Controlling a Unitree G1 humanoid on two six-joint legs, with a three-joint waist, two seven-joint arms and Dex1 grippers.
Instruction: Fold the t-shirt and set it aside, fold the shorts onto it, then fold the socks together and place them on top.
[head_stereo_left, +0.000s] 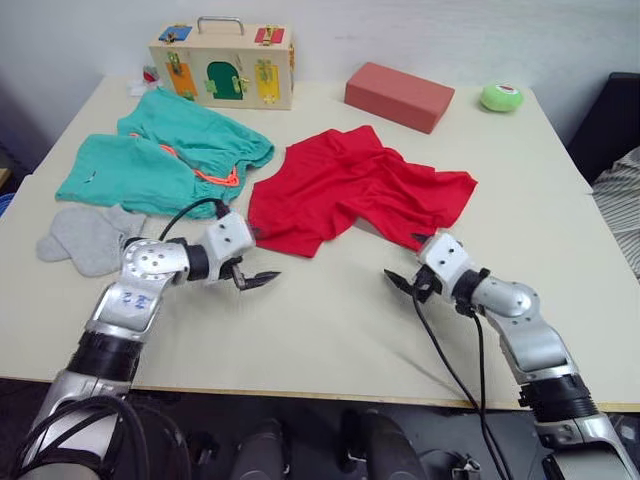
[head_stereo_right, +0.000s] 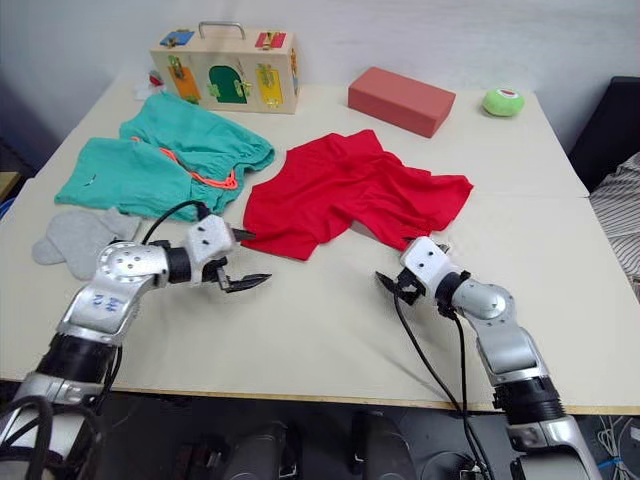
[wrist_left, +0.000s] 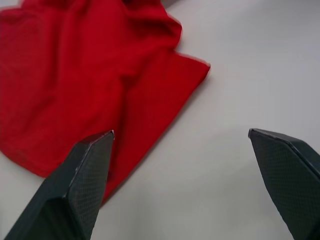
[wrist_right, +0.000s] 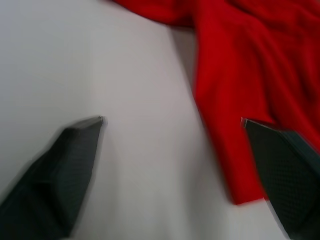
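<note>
T-shirt crumpled just beyond both grippers, collar hidden in folds, left gripper spread, right gripper spread, neither touching cloth.

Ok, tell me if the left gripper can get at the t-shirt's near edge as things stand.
Probably yes: the left gripper is open beside the t-shirt hem, with bare table between and nothing in the way.

A wide cream surface spreads before me, reaching back to a plain white wall. Dark floor shows under its near edge.
</note>
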